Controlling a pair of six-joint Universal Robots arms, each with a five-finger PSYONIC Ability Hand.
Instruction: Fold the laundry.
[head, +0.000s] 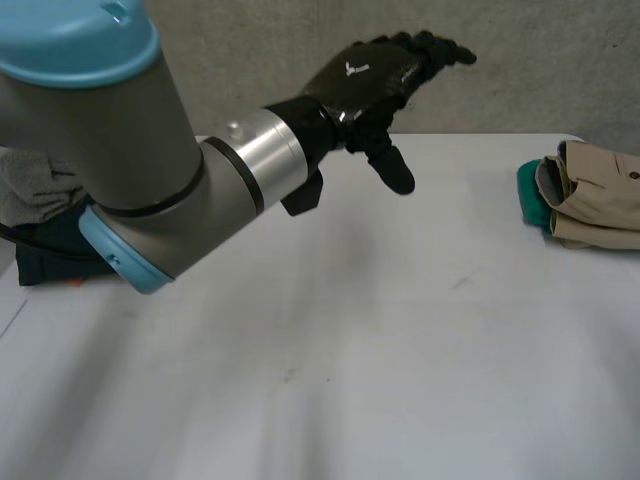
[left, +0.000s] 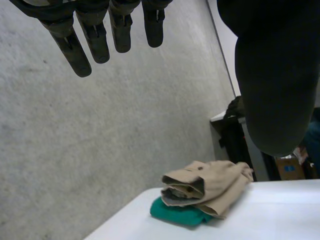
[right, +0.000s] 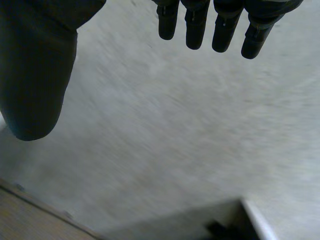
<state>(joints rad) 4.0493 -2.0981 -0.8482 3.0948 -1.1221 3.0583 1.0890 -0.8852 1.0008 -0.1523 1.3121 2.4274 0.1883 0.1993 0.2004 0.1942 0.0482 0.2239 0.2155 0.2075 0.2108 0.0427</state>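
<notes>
Left hand (head: 365, 75) hovers spread and empty above the table (head: 350, 350), and right hand (right: 35, 75) is equally empty. Folded stack (head: 600, 205) sits at three o'clock, unfolded pile (head: 35, 185) at nine — a low sweep might topple either.

Grey wall (head: 250, 50) (rough), wht table (head: 400, 350)

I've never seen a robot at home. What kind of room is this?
Probably a robot lab, not a home: a robot arm with a black hand hangs over a plain white table, a bare grey wall stands behind, and folded clothes sit near the table's edge.
</notes>
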